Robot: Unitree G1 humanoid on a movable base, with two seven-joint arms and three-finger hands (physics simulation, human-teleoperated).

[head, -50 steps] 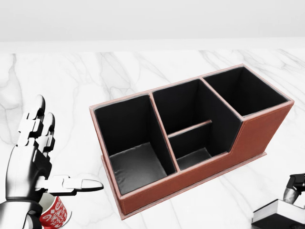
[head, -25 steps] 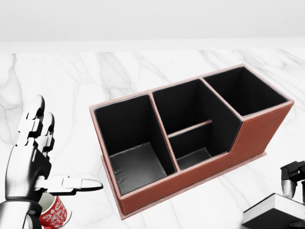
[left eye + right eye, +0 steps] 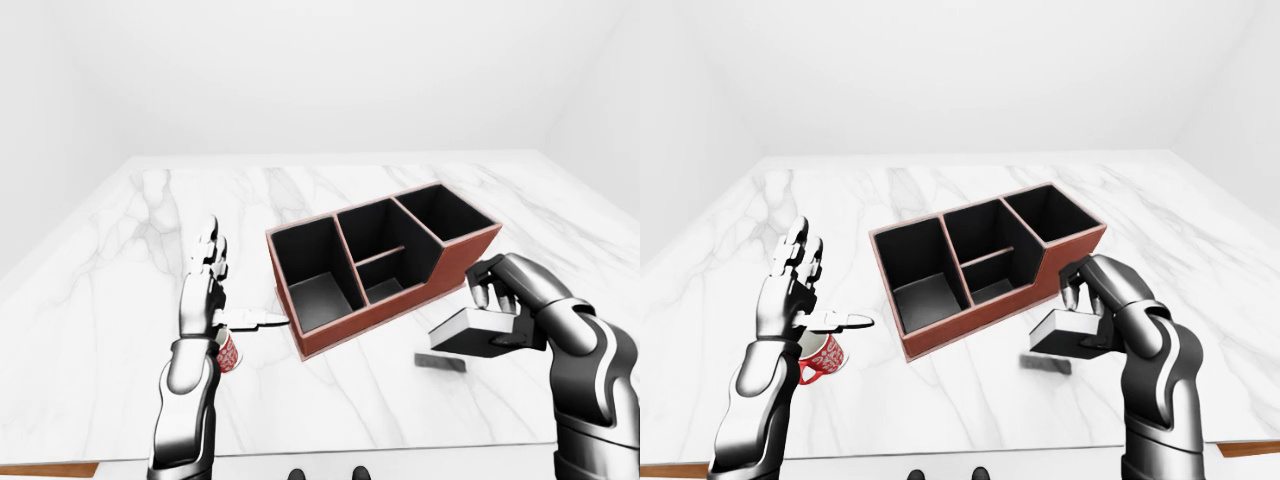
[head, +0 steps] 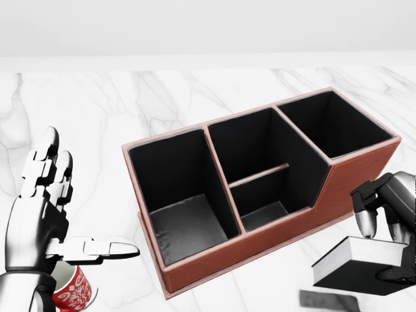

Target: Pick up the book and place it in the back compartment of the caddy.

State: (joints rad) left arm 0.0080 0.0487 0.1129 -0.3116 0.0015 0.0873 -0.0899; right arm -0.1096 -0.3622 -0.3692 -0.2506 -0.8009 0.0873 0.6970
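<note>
Transport step: right robot hand (image 4: 383, 221) holds the book (image 4: 354, 263) clear of the table (image 3: 120, 300); left robot hand (image 4: 45, 214) spread wide; next, carry up-left over the caddy (image 4: 260, 188), into its back compartment.

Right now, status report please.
Right hand shut on book, lifted off table. Left hand open, over mug. Caddy empty.

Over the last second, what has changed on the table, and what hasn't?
The right hand, shut on the book, has risen up and leftward in the head view toward the caddy; the book now hangs clear of the marble table, its shadow beneath. The left hand stayed open above the red cup. The caddy has not moved and is empty.
</note>
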